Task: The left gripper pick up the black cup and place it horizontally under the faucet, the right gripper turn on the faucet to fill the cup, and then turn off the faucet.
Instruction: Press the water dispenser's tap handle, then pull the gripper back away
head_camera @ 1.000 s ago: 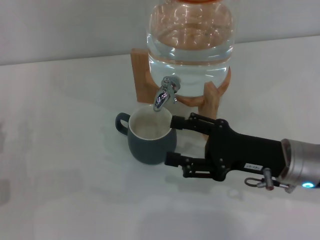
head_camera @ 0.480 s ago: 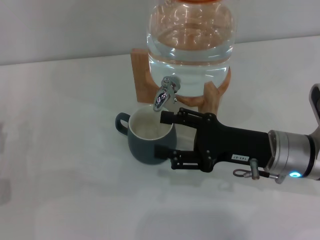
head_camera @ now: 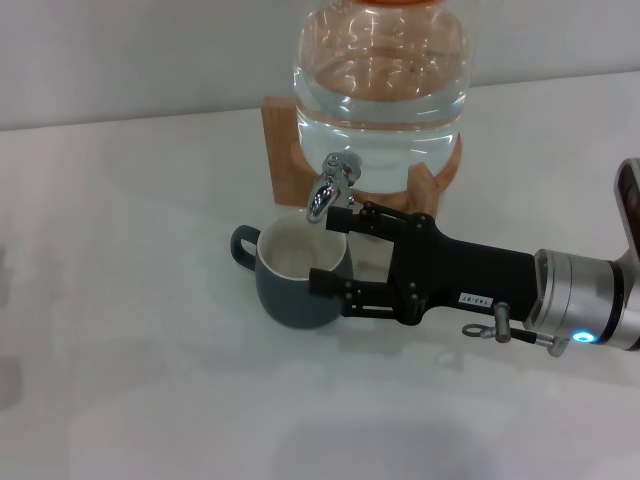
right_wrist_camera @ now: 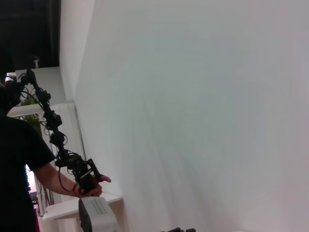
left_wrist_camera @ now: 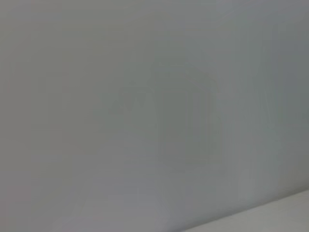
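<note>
Table [head_camera: 120, 300] carries everything. Water jar [head_camera: 381, 75] sits at the back on a wooden stand [head_camera: 285, 150], near the middle. Faucet [head_camera: 330, 187] projects from the jar's lower front, spout pointing down. Black cup [head_camera: 297, 275] stands upright on the table directly in front of the stand, its rim under the spout, handle on the robot's left side. Right gripper [head_camera: 333, 252] reaches in from the robot's right, above the cup: one finger behind the cup's rim, just below the faucet, the other in front over the cup's right side. Left gripper not in any view.
</note>
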You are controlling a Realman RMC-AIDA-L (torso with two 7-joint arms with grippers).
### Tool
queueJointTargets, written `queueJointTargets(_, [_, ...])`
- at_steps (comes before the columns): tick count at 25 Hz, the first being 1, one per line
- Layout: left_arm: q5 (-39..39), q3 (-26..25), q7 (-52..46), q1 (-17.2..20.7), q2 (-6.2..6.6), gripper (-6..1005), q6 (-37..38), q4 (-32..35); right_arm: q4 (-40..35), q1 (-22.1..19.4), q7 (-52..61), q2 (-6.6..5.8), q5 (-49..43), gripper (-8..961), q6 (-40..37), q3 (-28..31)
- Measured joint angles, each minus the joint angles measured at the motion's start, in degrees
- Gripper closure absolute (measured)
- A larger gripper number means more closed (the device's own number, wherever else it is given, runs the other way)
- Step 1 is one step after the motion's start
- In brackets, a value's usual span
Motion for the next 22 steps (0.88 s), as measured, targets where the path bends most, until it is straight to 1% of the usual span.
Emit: queueJointTargets(22, [-0.02,0.00,0.00,0.01,0.03,121,-0.34,0.01,-0.03,-0.55,-0.81,0.01,1.28,113,-0.67,0.41])
